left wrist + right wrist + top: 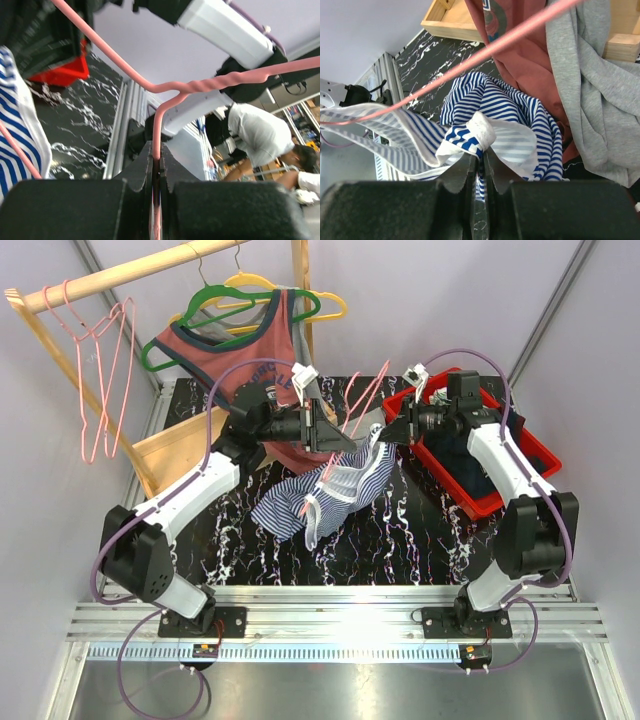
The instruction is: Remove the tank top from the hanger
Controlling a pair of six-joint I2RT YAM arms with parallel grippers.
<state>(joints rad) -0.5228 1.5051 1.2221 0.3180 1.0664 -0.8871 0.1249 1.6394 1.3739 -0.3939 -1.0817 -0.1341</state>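
Note:
The blue-and-white striped tank top [322,492] hangs over the dark marbled table, part of it still on a pink wire hanger [366,395]. My left gripper [338,437] is shut on the hanger's wire; in the left wrist view the pink hanger [200,86] runs up out of the closed gripper [157,162], with the striped top [20,120] at the left. My right gripper [392,430] is shut on the top's white-hemmed edge. In the right wrist view the gripper [480,160] pinches a bunched fold of the striped top [485,132], and the hanger wire [485,55] crosses above.
A red bin [500,495] lies under the right arm. A wooden rail [110,280] at the back carries pink hangers [100,370], a yellow hanger [325,300] and a green hanger with a red tank top [240,345]. A wooden box [175,445] stands at the left. A grey garment [590,100] hangs nearby.

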